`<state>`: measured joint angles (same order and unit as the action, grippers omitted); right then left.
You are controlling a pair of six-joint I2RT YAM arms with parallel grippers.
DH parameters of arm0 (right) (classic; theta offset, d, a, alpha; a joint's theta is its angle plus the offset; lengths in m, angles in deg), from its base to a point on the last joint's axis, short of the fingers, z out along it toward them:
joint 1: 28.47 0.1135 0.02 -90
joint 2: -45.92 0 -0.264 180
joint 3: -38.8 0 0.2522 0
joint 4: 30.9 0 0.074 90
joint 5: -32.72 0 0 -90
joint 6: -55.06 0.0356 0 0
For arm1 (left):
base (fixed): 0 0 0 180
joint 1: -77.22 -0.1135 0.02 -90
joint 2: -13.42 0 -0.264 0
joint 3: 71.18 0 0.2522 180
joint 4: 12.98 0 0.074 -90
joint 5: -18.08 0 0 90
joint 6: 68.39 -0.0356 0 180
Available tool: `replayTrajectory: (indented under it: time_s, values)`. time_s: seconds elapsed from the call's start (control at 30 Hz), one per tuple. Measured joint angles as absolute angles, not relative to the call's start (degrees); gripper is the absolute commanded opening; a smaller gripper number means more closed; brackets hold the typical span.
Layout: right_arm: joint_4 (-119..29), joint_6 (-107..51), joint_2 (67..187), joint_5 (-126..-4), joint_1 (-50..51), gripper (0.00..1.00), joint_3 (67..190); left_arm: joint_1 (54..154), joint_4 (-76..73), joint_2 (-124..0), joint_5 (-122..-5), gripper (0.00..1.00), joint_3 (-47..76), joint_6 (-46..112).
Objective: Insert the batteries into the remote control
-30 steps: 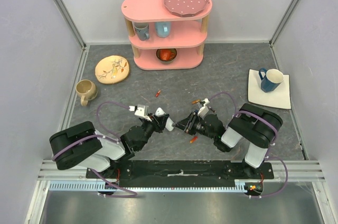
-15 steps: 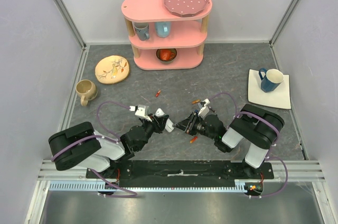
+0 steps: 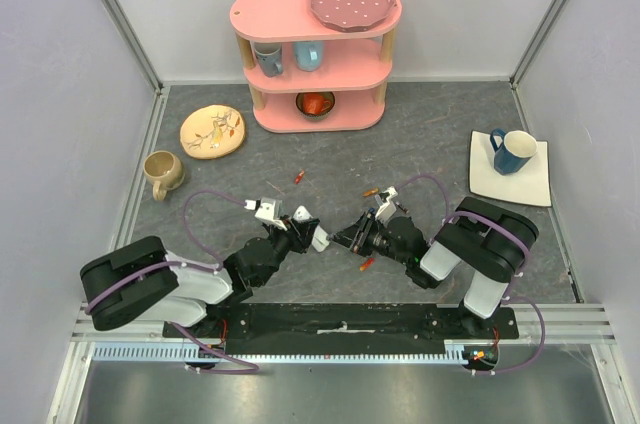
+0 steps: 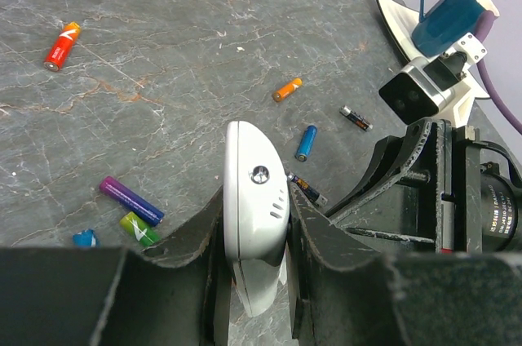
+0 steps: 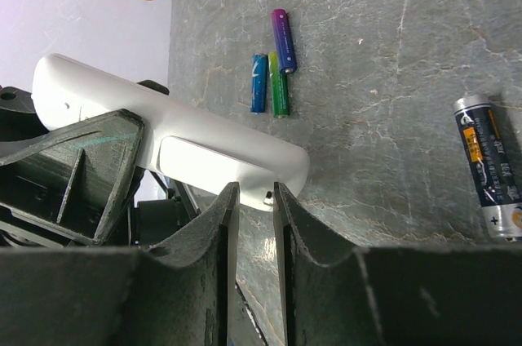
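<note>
**Near, left wrist view.** Your left gripper (image 4: 256, 236) is clamping the remote control (image 4: 253, 175) by its long edges. The fingers are closed hard against both sides, and the rounded end is pointing away from the wrist. The handset appears to be riding well above the bench (image 4: 188, 28).

**Risk.** You are gripping smooth plastic on narrow edges. If the other arm is pushing on the far end, the handset could be twisting or sliding out of the clamp.

**Next out, right wrist view.** Your right gripper (image 5: 253, 191) is nearly closed, leaving only a slim slit between the fingers. The tips are sitting at the remote's lower edge, close to its rounded end and just beside a recessed panel, which I am taking for the battery cover. I cannot tell whether the tips are pinching that edge or only touching it. No cell is showing between them.

**Risk.** The panel is looking shut, so nothing can be going in yet. A fingertip skating off the lip could be knocking the handset askew.

**Farther out.** The batteries are lying loose on the bench, none held.
- A purple cell (image 5: 283, 40), a green one (image 5: 277, 85) and a blue one (image 5: 258, 82) are lying together beyond the remote.
- A dark grey cell (image 5: 489, 170) is lying apart, to the side of the right gripper.
- An orange-red cell (image 4: 62, 46) is lying farthest away.

**Risk.** The cells are round, and any sweep of an arm could be sending them rolling.
</note>
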<state>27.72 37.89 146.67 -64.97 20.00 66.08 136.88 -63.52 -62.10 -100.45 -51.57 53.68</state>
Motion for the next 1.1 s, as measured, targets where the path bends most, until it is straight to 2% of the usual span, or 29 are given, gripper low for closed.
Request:
replayTrajectory:
  time_s: [0.43,0.63,0.93,1.1]
  values:
    - [27.77,37.89,146.67,-65.03,20.00,0.32,66.08,136.88,-58.95,-58.74,-100.23,0.02,-51.55,55.13]
    - [27.96,37.92,146.67,-65.14,19.94,0.40,66.08,136.99,-56.50,-57.30,-99.77,0.02,-51.17,56.57]
    - [27.11,37.85,143.74,-64.94,19.76,0.57,66.08,137.14,-53.42,-56.49,-99.64,0.02,-49.80,58.45]
    - [25.12,37.37,141.01,-64.79,19.59,0.60,66.08,137.16,-52.28,-56.14,-99.69,0.02,-49.80,59.35]
